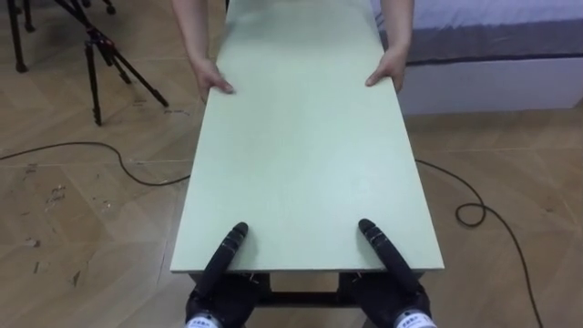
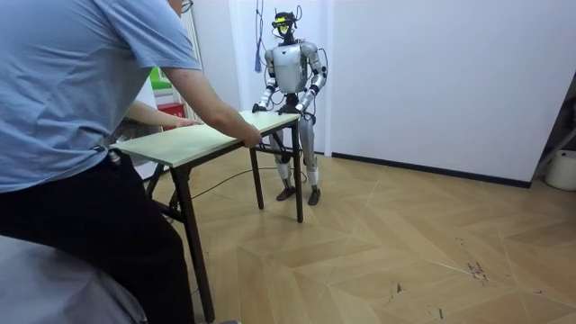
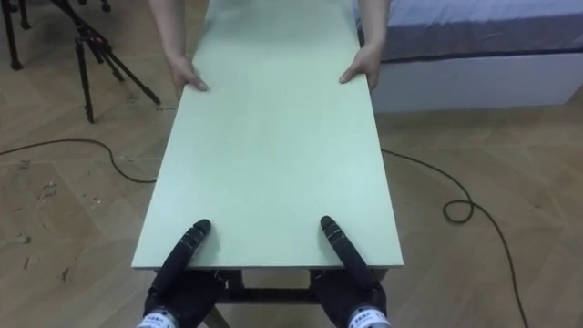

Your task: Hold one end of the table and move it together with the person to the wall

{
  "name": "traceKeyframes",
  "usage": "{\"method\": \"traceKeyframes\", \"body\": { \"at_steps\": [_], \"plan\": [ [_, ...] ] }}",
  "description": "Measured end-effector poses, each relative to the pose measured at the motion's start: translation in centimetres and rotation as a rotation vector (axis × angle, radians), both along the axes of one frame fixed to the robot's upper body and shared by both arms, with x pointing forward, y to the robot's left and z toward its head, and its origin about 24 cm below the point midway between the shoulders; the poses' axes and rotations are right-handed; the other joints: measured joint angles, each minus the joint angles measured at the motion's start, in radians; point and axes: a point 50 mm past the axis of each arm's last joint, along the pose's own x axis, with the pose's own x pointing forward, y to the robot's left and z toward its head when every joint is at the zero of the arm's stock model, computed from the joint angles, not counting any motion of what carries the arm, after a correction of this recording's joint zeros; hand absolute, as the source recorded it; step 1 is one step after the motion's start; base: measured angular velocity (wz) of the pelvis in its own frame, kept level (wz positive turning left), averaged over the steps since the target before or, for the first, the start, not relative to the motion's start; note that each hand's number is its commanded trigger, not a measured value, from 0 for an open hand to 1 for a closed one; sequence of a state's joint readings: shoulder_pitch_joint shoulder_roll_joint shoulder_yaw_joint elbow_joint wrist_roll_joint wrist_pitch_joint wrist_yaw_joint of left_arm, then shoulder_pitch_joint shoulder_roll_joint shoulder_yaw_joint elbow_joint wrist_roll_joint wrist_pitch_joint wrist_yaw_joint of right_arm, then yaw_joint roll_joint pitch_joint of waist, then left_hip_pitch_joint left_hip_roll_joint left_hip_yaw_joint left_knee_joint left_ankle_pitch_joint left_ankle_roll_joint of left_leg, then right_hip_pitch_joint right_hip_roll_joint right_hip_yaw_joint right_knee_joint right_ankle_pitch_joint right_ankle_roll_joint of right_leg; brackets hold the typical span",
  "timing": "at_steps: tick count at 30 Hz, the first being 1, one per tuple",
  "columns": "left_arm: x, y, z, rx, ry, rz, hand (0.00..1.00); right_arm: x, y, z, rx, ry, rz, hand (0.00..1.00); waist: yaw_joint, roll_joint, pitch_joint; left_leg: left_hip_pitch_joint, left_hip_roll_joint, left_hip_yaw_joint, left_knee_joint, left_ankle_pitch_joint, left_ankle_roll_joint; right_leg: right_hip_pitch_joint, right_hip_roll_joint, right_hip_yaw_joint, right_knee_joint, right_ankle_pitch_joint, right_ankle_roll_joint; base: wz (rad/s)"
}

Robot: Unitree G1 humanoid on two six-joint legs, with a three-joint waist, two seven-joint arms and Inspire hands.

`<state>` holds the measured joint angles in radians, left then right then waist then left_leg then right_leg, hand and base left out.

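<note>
A long pale green table (image 1: 305,137) stretches away from me. My left hand (image 1: 226,248) and right hand (image 1: 381,244) grip its near short edge, thumbs lying on top and the rest below the board. At the far end a person holds both long edges, one hand (image 1: 211,78) on the left and the other hand (image 1: 388,67) on the right. In the room view I stand upright at one end of the table (image 2: 209,135) near a white wall, and the person in a blue shirt (image 2: 72,81) leans over the other end.
A black tripod (image 1: 98,56) stands on the wooden floor to the far left. A bed (image 1: 492,50) lies behind the person on the right. Dark cables (image 1: 474,211) run over the floor on both sides of the table.
</note>
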<state>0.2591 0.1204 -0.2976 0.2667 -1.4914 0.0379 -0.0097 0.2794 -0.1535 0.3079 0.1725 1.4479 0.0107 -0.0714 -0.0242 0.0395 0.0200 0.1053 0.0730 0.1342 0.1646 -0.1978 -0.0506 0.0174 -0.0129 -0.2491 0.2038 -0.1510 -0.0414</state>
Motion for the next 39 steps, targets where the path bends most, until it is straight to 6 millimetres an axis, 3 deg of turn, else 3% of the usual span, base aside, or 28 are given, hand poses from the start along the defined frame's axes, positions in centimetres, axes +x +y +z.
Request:
{"method": "traceKeyframes", "body": {
  "at_steps": [13, 24, 31, 39],
  "plan": [
    [0.7, -0.2, 1.6, 0.018, -0.101, 0.004, 1.00, 0.7, 0.0, 1.4, 0.020, -0.102, 0.008, 1.00, 0.012, -0.007, -0.0134, -0.008, 0.000, 0.004, 0.003, 0.003, 0.004, -0.010, -0.001, 0.003, 0.004, 0.000, -0.001, 0.00],
    [0.3, 0.2, 3.3, 0.013, -0.178, 0.010, 1.00, 0.6, 0.3, 3.0, 0.028, -0.173, 0.030, 1.00, 0.051, -0.010, -0.0144, -0.038, 0.000, 0.008, 0.002, 0.003, 0.004, -0.048, -0.002, 0.002, 0.022, 0.001, -0.002, -0.02],
    [-0.2, 0.6, 3.8, 0.021, -0.195, 0.021, 1.00, 0.3, 1.0, 3.3, 0.040, -0.192, 0.034, 1.00, 0.044, -0.024, -0.0096, -0.043, 0.001, 0.012, 0.002, 0.003, 0.004, -0.054, 0.001, 0.003, 0.022, 0.000, -0.002, 0.00],
    [-1.1, 0.8, 3.8, 0.038, -0.189, 0.022, 1.00, -0.7, 1.3, 2.9, 0.054, -0.183, 0.023, 1.00, 0.028, -0.041, -0.0101, -0.045, 0.000, 0.017, 0.003, 0.002, 0.004, -0.055, 0.000, 0.007, 0.024, 0.000, -0.001, 0.00]
  ]
}}
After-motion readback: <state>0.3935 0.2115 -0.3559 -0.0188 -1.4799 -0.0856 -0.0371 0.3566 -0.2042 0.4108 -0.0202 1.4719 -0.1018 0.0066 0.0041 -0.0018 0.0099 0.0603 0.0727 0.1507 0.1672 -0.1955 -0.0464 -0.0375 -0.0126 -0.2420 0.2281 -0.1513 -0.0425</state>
